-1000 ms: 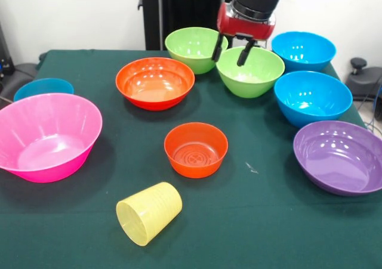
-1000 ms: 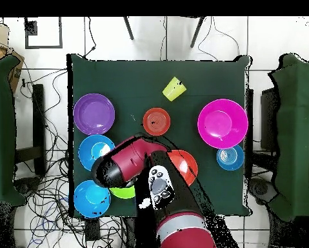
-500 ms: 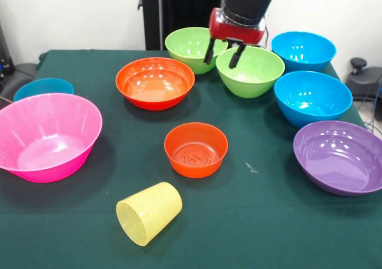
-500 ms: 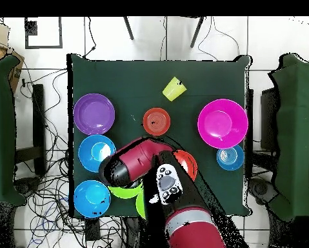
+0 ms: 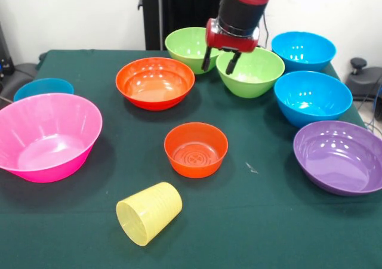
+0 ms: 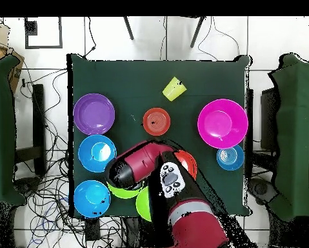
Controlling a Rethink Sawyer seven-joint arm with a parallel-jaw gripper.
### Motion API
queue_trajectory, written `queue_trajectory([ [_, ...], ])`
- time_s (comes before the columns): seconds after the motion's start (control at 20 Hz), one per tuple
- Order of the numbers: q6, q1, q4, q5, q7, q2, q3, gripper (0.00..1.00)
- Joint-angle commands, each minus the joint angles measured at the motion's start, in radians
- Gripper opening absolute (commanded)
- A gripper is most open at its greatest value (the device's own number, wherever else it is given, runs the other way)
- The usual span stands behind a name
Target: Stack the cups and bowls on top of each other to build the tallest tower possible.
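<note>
Hovering with jaws released and empty, the red-and-black gripper (image 5: 219,60) straddles the rim of the glossy lime-green plastic bowl (image 5: 250,72); the ribbed pale-yellow plastic tumbler (image 5: 149,213) lies tipped near the table's front edge.

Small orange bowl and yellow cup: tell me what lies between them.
Nothing. In the front view only bare green tablecloth separates the small orange bowl from the yellow cup, which lies on its side. The overhead view shows the same gap.

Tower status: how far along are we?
Nothing is stacked: every bowl, including the pink bowl and small orange bowl, sits apart on the table, and the yellow cup lies on its side. The open, empty gripper hovers at the two lime green bowls. All stacking remains.
</note>
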Motion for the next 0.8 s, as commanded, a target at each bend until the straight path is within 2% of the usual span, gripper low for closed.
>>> queue_trajectory([
  [0.05,-0.063,0.02,-0.077,-0.074,-0.006,0.105,-0.01,1.0],
  [0.45,-0.083,0.024,-0.073,-0.072,0.0,0.116,-0.023,1.0],
  [0.8,-0.086,0.063,-0.106,-0.072,0.038,0.155,-0.06,1.0],
])
